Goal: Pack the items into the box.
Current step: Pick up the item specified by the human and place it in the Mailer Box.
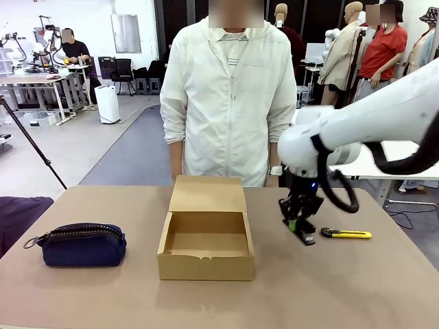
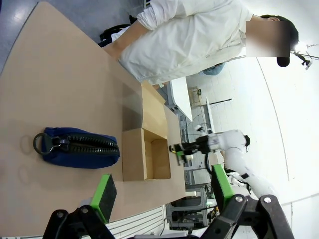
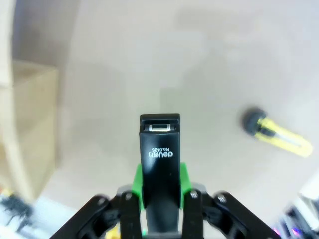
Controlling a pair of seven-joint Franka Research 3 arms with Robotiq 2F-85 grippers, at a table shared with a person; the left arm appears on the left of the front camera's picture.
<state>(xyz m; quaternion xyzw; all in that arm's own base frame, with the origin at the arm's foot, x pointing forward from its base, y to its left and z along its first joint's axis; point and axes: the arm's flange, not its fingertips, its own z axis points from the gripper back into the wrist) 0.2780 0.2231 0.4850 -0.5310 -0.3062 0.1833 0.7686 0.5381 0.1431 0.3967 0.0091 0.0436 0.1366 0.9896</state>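
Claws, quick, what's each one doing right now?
Left claw: open, holding nothing.
Right claw: closed on the black gadget.

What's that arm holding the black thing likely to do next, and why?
Probably lift the gadget and carry it left, over the box. The right gripper is shut on the gadget, low and to the right of the box, which stands open and looks empty, so a short hop would put it above the opening.
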